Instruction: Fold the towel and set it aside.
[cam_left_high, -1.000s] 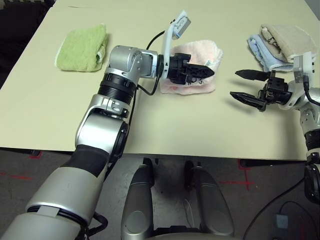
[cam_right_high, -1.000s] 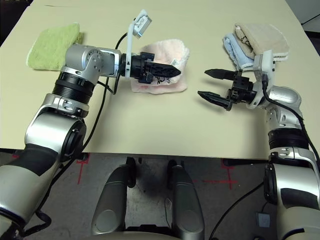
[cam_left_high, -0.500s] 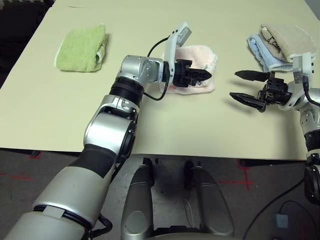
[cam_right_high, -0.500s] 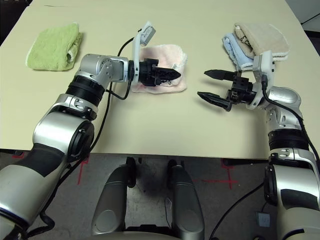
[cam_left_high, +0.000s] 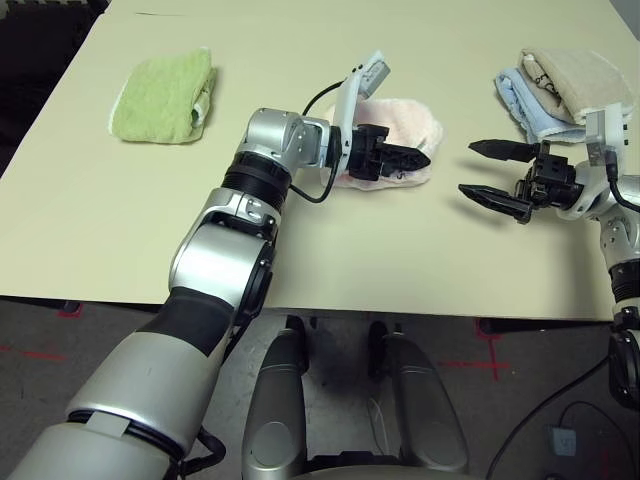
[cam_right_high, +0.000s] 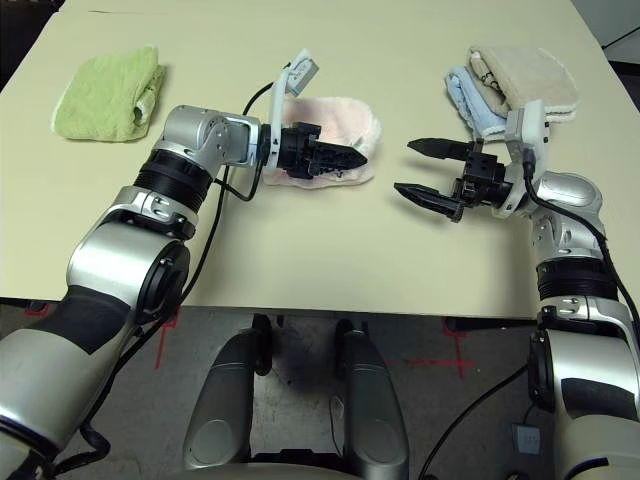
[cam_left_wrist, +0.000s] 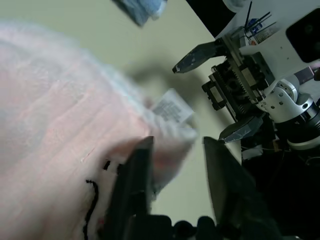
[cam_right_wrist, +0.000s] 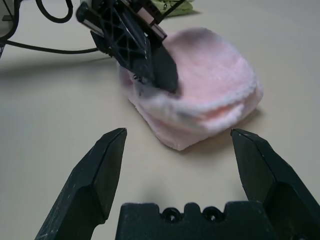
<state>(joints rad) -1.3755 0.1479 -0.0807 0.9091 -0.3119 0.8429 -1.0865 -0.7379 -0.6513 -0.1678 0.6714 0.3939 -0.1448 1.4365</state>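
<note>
Left jaws now apart over towel

With directions taken from the middle of the left eye view, looks like soft, rough-napped terry cloth on the pink towel at one o'clock, with raised dark thread. Shows similar woolly pile on the green towel between ten and eleven, and on the light-blue towel and beige towel at two. Gleams like smooth, satin-silver metal along the left arm, nine to eight o'clock. Reads as matt black plastic on the left gripper and right gripper, between one and three. Spreads smooth and dull across the tabletop.
</note>
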